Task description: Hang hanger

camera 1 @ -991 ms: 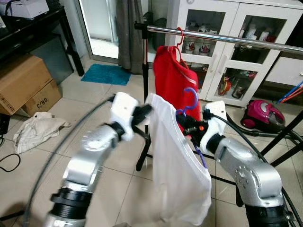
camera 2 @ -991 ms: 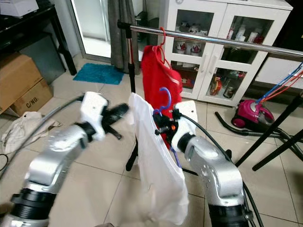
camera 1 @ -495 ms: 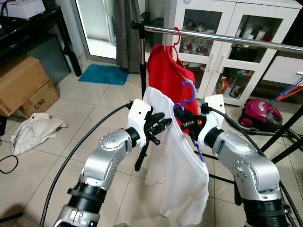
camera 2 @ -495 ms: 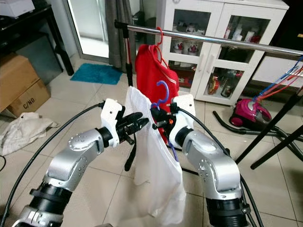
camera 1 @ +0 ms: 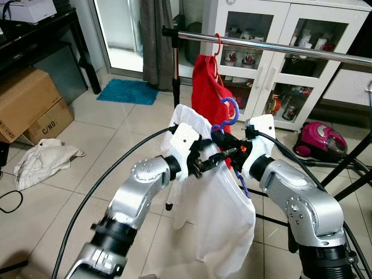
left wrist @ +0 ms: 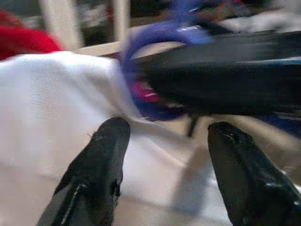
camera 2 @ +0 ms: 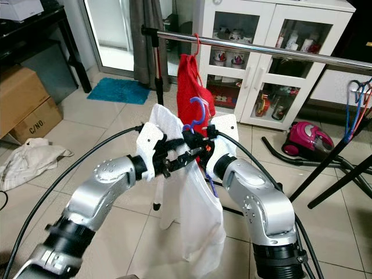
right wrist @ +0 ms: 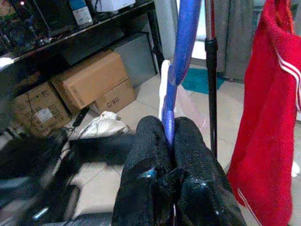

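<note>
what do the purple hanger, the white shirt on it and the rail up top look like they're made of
Purple hanger: probably plastic, smooth and evenly coloured; the right pincer is shut on it. White shirt: thin woven cloth, likely cotton or a blend; it drapes in soft folds. Rail: metal, polished or chromed, with bright highlights along the tube.

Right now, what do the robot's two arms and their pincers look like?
Both arms are glossy silver metal with rounded, bulbous segments and black ribbed collars at the joints. Each wrist carries a flat white plate. A thick black cable loops along each arm. The left pincer and right pincer each have two long black fingers, rounded at the tips; the right wrist shows small orange details.
</note>
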